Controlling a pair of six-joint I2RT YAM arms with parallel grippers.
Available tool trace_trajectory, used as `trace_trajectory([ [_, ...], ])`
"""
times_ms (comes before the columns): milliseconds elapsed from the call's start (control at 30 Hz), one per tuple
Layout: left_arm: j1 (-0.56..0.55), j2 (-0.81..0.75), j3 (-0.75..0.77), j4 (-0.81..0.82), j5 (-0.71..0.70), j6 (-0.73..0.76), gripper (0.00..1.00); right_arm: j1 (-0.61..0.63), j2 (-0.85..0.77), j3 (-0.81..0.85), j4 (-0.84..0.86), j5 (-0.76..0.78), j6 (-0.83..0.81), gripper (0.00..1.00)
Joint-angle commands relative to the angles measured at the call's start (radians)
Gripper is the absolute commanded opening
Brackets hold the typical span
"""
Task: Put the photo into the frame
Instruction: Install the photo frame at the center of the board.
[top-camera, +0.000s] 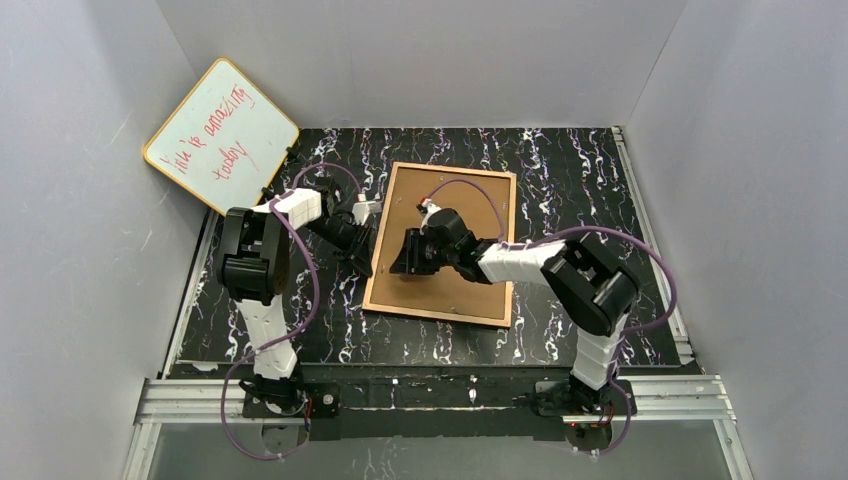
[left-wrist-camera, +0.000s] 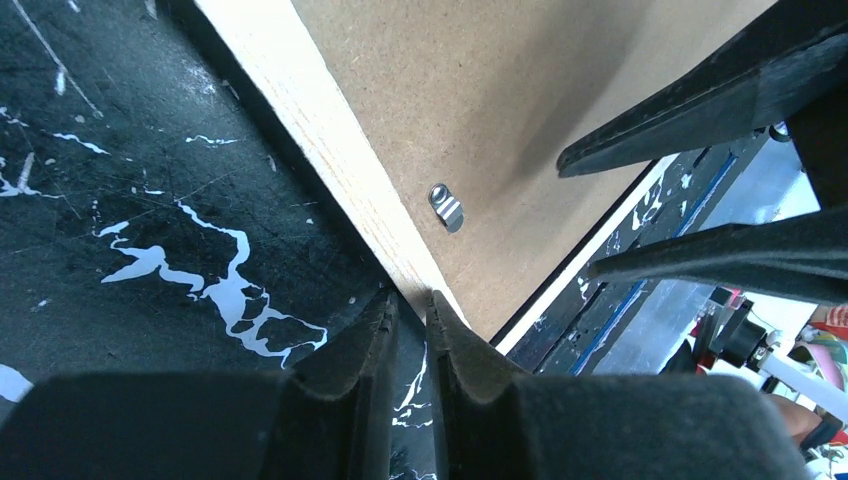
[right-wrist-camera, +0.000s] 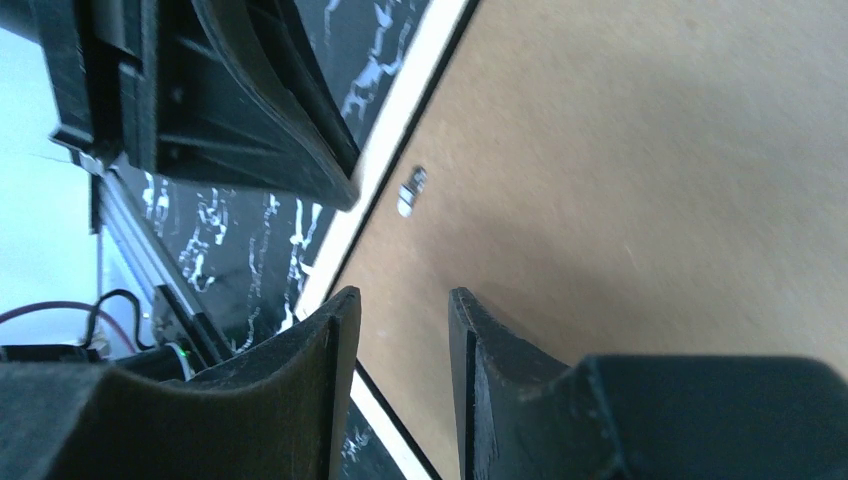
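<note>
Top external view: the frame (top-camera: 440, 313) lies back side up at the middle of the table (top-camera: 580, 180), its light wood rim enclosing a brown backing panel (top-camera: 460, 240). A whiteboard (top-camera: 220, 135) with red writing leans in the far left corner, well apart from the frame. The left gripper (left-wrist-camera: 410, 300) meets the frame's left edge. Its fingers are drawn almost together, with only a thin slit between them and the frame's rim pinched in it. A small metal clip (left-wrist-camera: 446, 207) sits on the panel nearby. The right gripper (right-wrist-camera: 405, 300) hangs over the panel's left part, just beside the left gripper, its fingers parted and empty.
</note>
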Motion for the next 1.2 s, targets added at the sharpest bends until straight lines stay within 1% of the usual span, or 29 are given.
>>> trace_trajectory([
  [0, -0.004, 0.043, -0.026, 0.080, -0.016, 0.019, 0.10, -0.007, 0.057, 0.083, 0.085, -0.081, 0.025, 0.45],
  [300, -0.004, 0.042, -0.036, 0.097, -0.022, 0.026, 0.10, -0.009, 0.132, 0.134, 0.074, -0.095, 0.030, 0.44],
  [500, -0.004, 0.041, -0.043, 0.105, -0.016, 0.032, 0.10, -0.012, 0.149, 0.137, 0.066, -0.082, 0.030, 0.41],
  [1167, -0.006, 0.065, -0.052, 0.112, -0.011, 0.036, 0.10, -0.012, 0.197, 0.154, 0.100, -0.100, 0.052, 0.38],
])
